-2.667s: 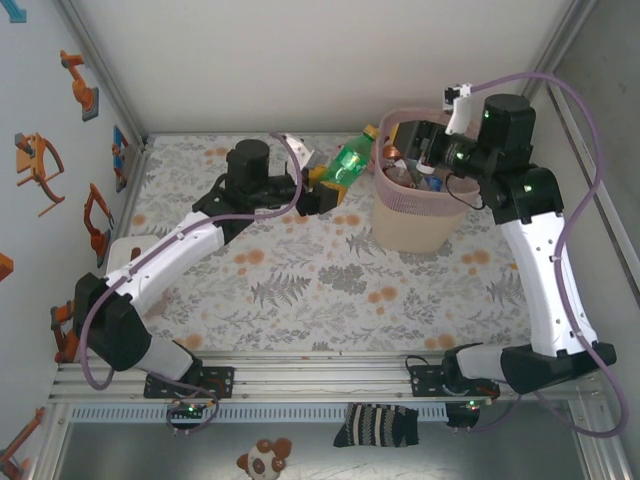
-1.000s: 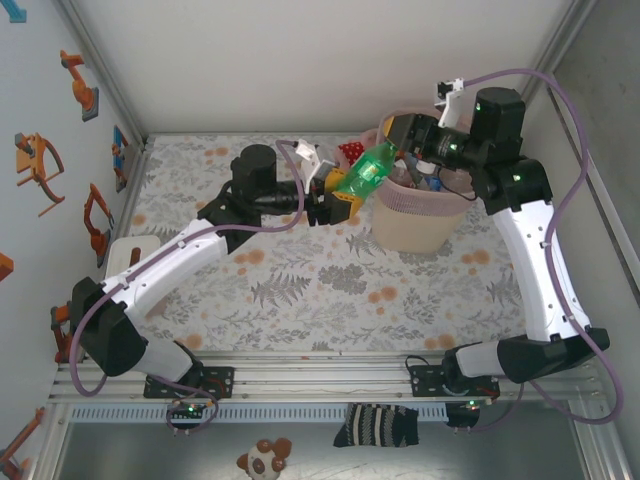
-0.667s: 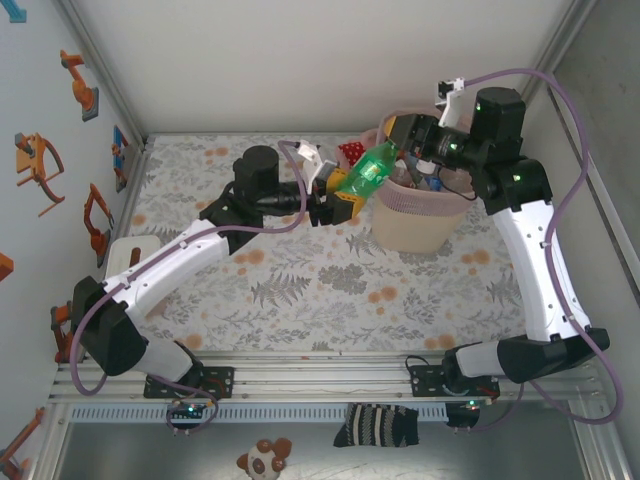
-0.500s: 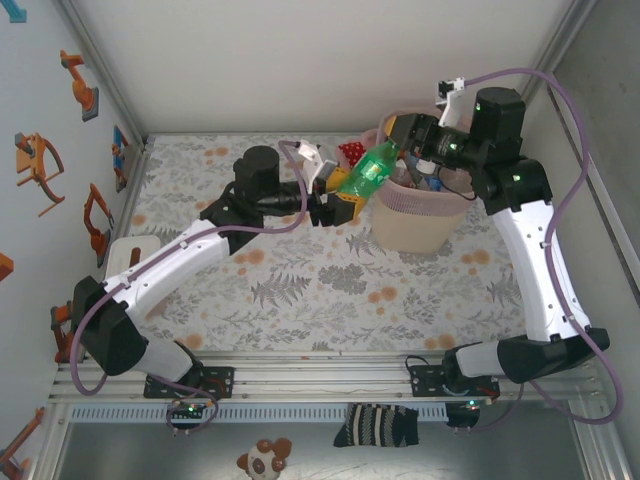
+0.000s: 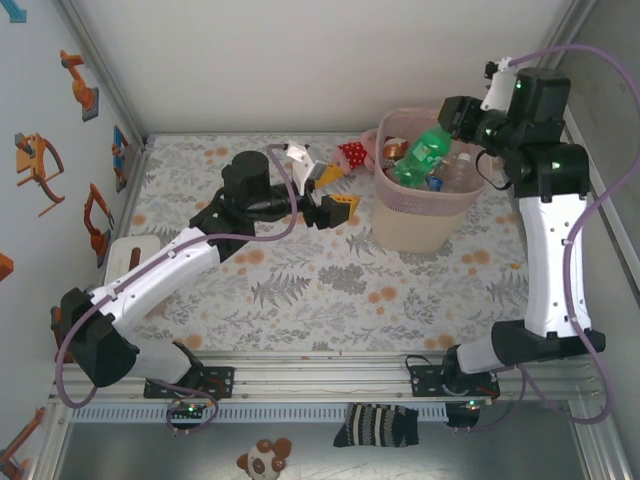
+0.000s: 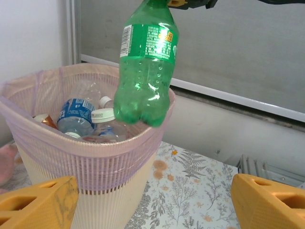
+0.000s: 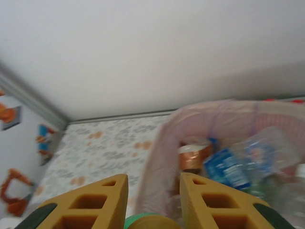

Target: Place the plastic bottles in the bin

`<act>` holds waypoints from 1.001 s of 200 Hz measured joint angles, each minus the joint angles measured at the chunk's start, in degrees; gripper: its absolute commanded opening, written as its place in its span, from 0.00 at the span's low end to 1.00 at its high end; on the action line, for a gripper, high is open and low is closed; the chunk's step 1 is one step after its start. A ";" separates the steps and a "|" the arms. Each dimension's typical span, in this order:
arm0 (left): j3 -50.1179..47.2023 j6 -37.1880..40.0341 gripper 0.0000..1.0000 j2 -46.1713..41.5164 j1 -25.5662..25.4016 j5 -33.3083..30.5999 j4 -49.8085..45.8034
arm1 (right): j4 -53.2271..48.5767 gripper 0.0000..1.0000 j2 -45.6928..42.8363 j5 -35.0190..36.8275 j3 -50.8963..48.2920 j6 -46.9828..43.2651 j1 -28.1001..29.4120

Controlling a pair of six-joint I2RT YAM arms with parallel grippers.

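Right tool (image 7: 151, 200) pinches green bottle (image 6: 147, 62) above bin (image 6: 95, 160) of bottles (image 6: 75, 117); left tool (image 6: 153, 202) spread.

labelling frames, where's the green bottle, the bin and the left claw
green bottle (image 6: 145, 71): left wrist view, its body
bin (image 6: 95, 164): left wrist view, pink mesh wall
left claw (image 5: 342, 190): top view, between fingertips

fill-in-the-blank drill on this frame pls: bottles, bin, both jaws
1. The right jaws are shut on the cap end of a ___ bottle.
2. It hangs over the bin with its cap end ___.
3. The left jaws stand open and hold ___.
4. A blue-labelled bottle lies ___ the bin.

Missing words: green; up; nothing; inside
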 measured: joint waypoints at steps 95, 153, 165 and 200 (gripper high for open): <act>-1.01 0.44 0.83 -0.63 0.00 -1.64 -0.57 | -18.58 0.24 14.27 15.63 15.08 -14.32 -4.33; -1.01 0.48 0.83 -0.63 0.02 -1.77 -1.46 | -15.21 0.27 18.84 14.71 9.46 -15.04 -5.57; -1.03 0.50 0.83 -0.63 0.04 -1.86 -1.64 | -12.87 0.28 19.34 14.05 7.48 -14.97 -5.84; -1.60 0.63 0.83 -0.68 0.33 -2.34 -1.75 | -10.14 0.40 23.34 12.83 4.22 -14.40 -7.34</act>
